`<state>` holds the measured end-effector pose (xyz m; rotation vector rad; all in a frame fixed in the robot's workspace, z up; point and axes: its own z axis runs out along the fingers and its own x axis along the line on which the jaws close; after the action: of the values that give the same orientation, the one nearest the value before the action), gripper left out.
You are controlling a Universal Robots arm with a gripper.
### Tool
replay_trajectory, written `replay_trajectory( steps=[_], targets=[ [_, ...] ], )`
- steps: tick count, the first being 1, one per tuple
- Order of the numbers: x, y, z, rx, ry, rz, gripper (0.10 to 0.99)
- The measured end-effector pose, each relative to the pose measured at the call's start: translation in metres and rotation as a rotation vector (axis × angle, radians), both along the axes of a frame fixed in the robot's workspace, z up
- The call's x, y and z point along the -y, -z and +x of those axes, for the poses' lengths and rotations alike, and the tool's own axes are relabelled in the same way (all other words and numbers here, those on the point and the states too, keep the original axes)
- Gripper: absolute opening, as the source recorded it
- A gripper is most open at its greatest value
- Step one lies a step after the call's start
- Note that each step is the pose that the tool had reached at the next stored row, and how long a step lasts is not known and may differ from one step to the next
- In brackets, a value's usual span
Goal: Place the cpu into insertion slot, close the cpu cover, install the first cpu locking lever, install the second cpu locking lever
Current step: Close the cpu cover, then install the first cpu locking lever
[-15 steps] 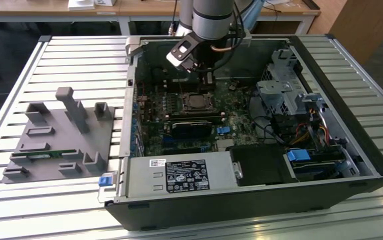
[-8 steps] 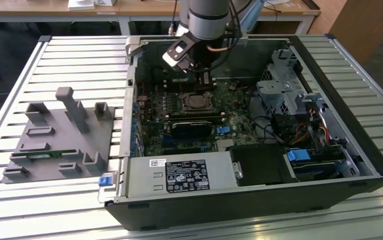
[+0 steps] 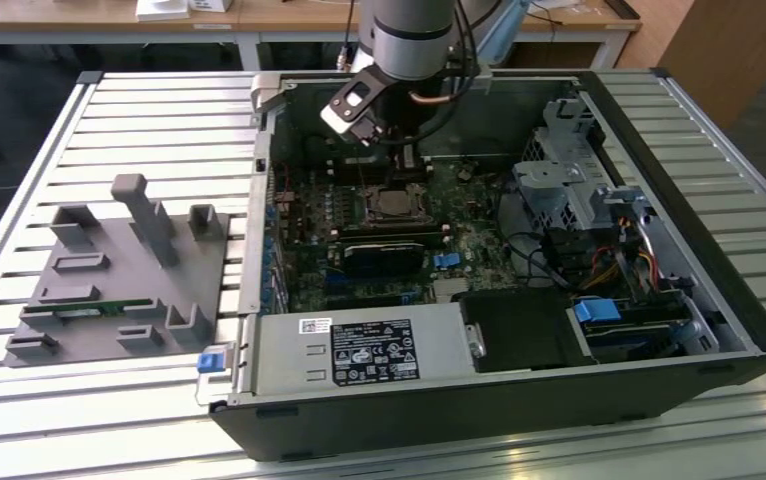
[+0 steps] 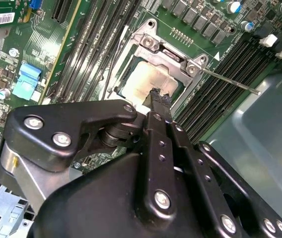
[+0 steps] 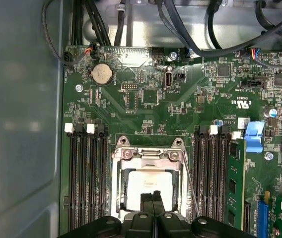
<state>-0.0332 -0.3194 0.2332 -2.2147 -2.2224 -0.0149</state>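
End effector (image 5: 152,201) closed over the seated chip.
Its black fingers, pressed together and holding nothing, point at the near edge of the dull silver-grey square cpu (image 5: 142,182), which lies framed by the thin silvery metal cpu cover (image 5: 148,159) on the green circuit board (image 5: 146,114); whether they touch it cannot be told.

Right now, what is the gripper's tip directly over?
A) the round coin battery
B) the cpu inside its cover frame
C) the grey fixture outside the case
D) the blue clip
B: in the first wrist view the gripper, fingers closed, sits over the silver-grey cpu, which is ringed by the cpu cover.
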Motion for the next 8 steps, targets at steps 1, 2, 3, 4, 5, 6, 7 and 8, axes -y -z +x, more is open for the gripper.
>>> replay_trajectory(
  steps=[1,2,3,4,5,6,7,8],
  targets=[
    [0.0,0.0001,-0.0002,0.0,0.0,0.0,0.106],
    [0.0,0.0002,-0.0004,0.0001,0.0,0.0,0.106],
    [0.0,0.0002,-0.0007,0.0,0.0,0.0,0.106],
    [0.0,0.0003,-0.0008,0.0,0.0,0.0,0.106],
    [0.0,0.0003,-0.0009,0.0001,0.0,0.0,0.106],
    [0.0,0.0003,-0.0009,0.0001,0.0,0.0,0.106],
    [0.0,0.0003,-0.001,0.0001,0.0,0.0,0.106],
    [0.0,0.0003,-0.001,0.0001,0.0,0.0,0.106]
  ],
)
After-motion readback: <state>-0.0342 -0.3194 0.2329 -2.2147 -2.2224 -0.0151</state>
